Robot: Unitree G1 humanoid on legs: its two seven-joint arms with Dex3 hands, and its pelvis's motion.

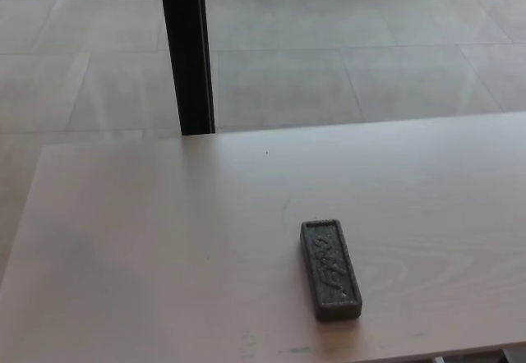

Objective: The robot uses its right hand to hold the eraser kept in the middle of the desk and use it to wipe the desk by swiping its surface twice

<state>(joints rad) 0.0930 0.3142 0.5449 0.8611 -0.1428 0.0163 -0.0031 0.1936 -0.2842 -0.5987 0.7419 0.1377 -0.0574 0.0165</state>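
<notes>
From the head view, we are looking down at a pale wooden desk (164, 240). A dark grey eraser (329, 269) is lying flat near its front edge, right of centre. Neither of our hands is showing, so we cannot tell their state. A black post (187, 51) is standing on the tiled floor (370, 51) beyond.

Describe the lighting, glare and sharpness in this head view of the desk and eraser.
Head view: soft, even daylight, no hard shadows; the eraser throws only a faint shadow on the pale desk. A broad dim patch darkens the desk's left part. Pale streaks of glare cross the tiled floor beside the black post. The whole frame is slightly soft and washed out.
</notes>
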